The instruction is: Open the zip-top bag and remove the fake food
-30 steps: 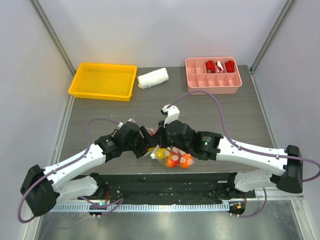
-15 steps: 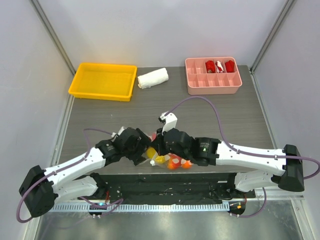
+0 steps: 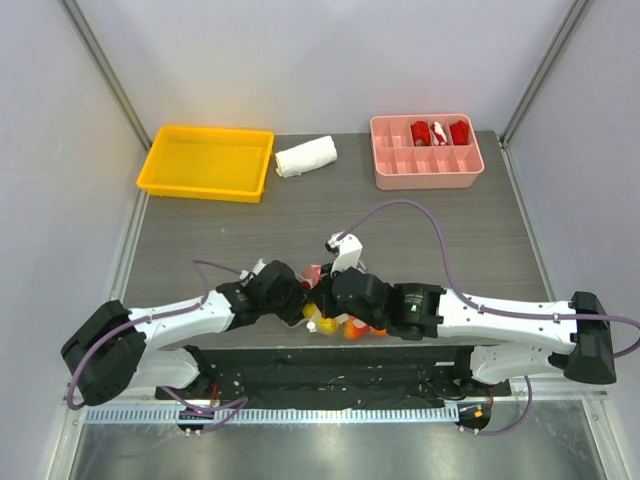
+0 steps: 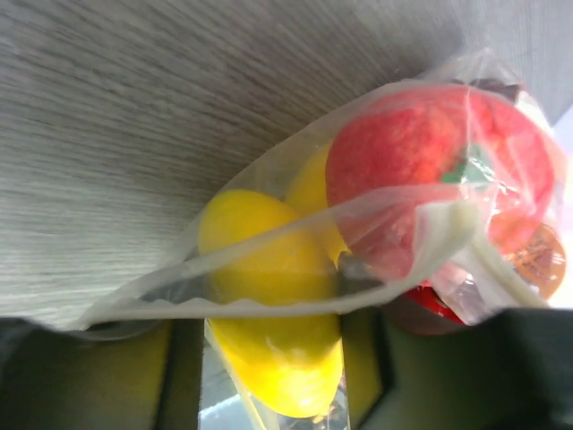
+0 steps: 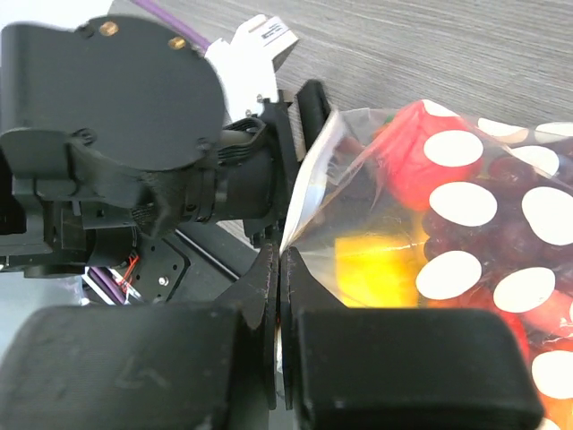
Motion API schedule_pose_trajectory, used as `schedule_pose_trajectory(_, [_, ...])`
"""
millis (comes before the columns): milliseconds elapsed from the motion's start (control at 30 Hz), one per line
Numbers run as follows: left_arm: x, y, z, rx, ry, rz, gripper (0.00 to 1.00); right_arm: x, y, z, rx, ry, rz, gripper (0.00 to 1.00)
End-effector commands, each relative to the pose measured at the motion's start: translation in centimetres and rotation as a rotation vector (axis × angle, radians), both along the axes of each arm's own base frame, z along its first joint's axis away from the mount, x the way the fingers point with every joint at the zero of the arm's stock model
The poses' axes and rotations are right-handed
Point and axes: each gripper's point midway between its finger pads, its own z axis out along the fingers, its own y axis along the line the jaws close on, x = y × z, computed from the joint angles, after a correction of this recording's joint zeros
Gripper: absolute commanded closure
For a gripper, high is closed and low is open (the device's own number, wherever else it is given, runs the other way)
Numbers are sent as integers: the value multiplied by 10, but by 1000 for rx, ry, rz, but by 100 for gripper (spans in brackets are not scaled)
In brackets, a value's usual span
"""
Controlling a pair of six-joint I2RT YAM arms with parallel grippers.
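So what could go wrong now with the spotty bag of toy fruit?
The right gripper pinches only a thin corner of the floppy zip-top bag, so the plastic might slip out. The left gripper is crowded right beside it, so the two could bump. The bag also lies close to the near edge of the table, so the red fake fruit or a yellow one might roll off if it tumbles out.

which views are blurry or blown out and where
Left wrist: the left fingers along the bottom are a dark out-of-focus smear, and the right edge beyond the zip-top bag is blown out white. Right wrist: the right fingers are soft too, while the bag's white dots are sharper. Top external: sharp and evenly lit.
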Motion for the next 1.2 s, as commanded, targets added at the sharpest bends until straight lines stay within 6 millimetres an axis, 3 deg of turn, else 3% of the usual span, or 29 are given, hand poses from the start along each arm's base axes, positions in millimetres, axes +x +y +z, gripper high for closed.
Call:
schedule_pose_trajectory(0, [16, -1, 30, -40, -196, -16, 74, 4, -5, 24, 97, -31, -47, 99])
schedule_pose_trajectory(167, [15, 17, 50, 51, -306, -79, 90, 3, -15, 16, 64, -43, -49, 99])
schedule_pose_trajectory(200, [15, 19, 61, 61, -368, -115, 97, 3, -16, 14, 62, -42, -51, 98])
schedule_pose_trajectory(433, [14, 29, 108, 137, -651, -302, 100, 3, -24, 9, 46, -61, -53, 99])
schedule_pose_trajectory(467, [12, 37, 107, 171, -645, -310, 100, 6, -30, 10, 28, -69, -77, 99])
schedule_pose_trajectory(600, [13, 72, 150, 215, -756, -209, 100, 15, -47, 13, -9, -93, -152, 99])
schedule_pose_trajectory(633, [18, 89, 176, 221, -821, -120, 100, 17, -52, 14, -11, -102, -170, 99])
schedule_pose_trajectory(700, [22, 110, 190, 290, -849, -58, 100, 22, -61, 17, -8, -123, -206, 99])
schedule_pose_trajectory(733, [30, 126, 209, 338, -878, 22, 100, 22, -63, 18, -9, -132, -210, 99])
schedule_pose_trajectory(833, [43, 139, 232, 459, -915, 59, 100, 24, -65, 19, -34, -156, -204, 99])
schedule_pose_trajectory(867, [56, 144, 250, 531, -915, 107, 100, 24, -64, 19, -38, -157, -199, 98])
schedule_pose_trajectory(933, [72, 162, 256, 674, -866, 141, 100, 22, -62, 20, -33, -161, -171, 99])
schedule_pose_trajectory(967, [90, 152, 258, 719, -829, 106, 100, 21, -60, 21, -26, -165, -162, 99])
schedule_pose_trajectory(1000, [109, 174, 259, 798, -790, 134, 100, 21, -60, 21, -23, -166, -156, 99])
schedule_pose_trajectory(1033, [128, 173, 258, 810, -776, 114, 100, 21, -58, 23, -21, -173, -150, 99])
schedule_pose_trajectory(1067, [153, 177, 238, 854, -713, 78, 100, 21, -57, 25, -16, -176, -147, 99])
schedule_pose_trajectory(1100, [176, 194, 239, 867, -688, 72, 100, 21, -57, 25, -19, -181, -146, 99])
schedule_pose_trajectory(1167, [213, 201, 235, 857, -679, 18, 100, 22, -55, 30, -21, -195, -132, 99])
